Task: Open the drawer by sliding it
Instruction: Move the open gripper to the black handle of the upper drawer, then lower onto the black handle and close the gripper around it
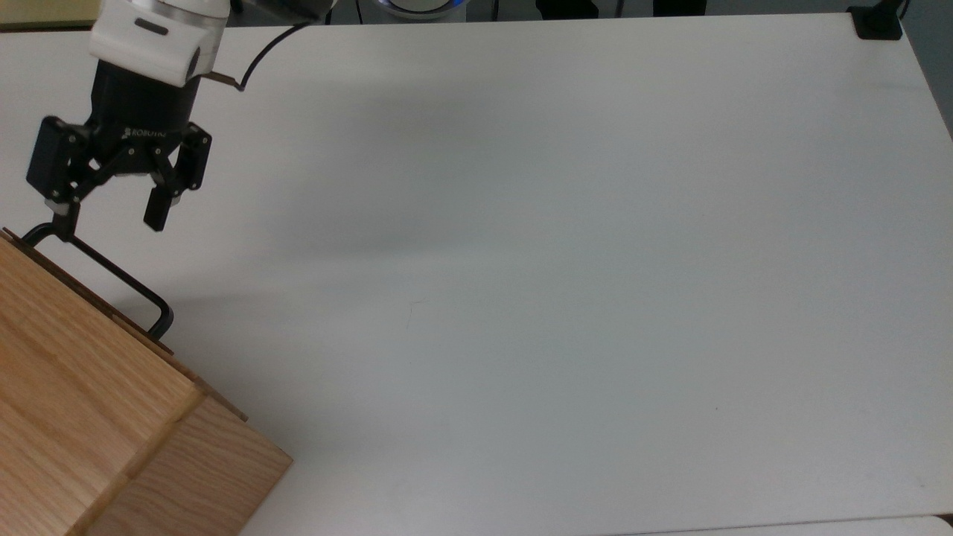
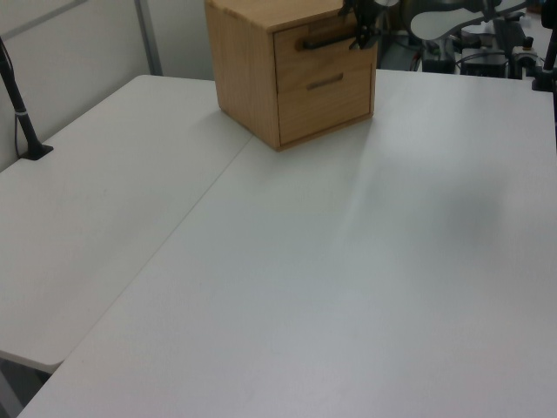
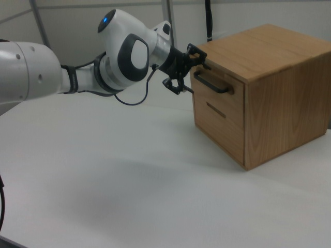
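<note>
The drawer (image 3: pixel 232 101) is the upper one in an oak cabinet (image 3: pixel 279 88) and sits flush with the cabinet front. Its long black bar handle (image 3: pixel 211 82) juts out. From above the handle (image 1: pixel 97 272) runs diagonally along the cabinet (image 1: pixel 82 402) at the lower left. My gripper (image 1: pixel 109 223) hangs open just beyond the handle's far end, and one fingertip (image 1: pixel 62 227) overlaps that end. From the side, the gripper (image 3: pixel 192 75) faces the drawer front with its fingers spread around the handle's far end. In the left view the gripper (image 2: pixel 359 35) is at the handle (image 2: pixel 329 39) on the drawer (image 2: pixel 318 54).
A lower drawer (image 3: pixel 220 132) with a small flat pull sits under the upper one. The white table (image 1: pixel 558 260) stretches wide to the top view's right. A black clamp (image 1: pixel 877 22) stands at its far corner, and a dark pole (image 2: pixel 19 113) at the left view's left.
</note>
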Controlling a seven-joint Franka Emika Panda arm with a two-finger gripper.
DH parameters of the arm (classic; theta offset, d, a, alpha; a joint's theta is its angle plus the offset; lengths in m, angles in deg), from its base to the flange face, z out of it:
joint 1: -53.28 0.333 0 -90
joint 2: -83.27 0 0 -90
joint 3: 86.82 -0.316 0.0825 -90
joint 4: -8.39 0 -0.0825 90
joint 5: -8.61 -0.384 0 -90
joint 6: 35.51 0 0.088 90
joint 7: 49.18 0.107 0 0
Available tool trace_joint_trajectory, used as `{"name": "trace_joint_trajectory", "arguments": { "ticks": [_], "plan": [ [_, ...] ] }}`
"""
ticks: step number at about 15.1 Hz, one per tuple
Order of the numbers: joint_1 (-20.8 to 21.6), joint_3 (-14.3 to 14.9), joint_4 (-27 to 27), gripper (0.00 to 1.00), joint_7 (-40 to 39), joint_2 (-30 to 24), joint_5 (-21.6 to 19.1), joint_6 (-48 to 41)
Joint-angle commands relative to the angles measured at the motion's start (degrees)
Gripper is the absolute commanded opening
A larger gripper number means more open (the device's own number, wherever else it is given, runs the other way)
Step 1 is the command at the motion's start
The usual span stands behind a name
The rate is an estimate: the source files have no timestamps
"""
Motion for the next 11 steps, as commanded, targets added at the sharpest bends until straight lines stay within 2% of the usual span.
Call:
{"name": "trace_joint_trajectory", "arguments": {
  "ticks": [1, 9, 11],
  "plan": [
    [-1.17, -0.37, 0.63, 0.71, -5.37, 2.08, 1.86, 3.66],
    [-2.14, -0.37, 0.71, 0.44, -13.46, 3.58, 2.13, 7.08],
    [-2.32, -0.37, 0.71, 0.42, -14.09, 3.49, 2.04, 7.45]
  ]
}}
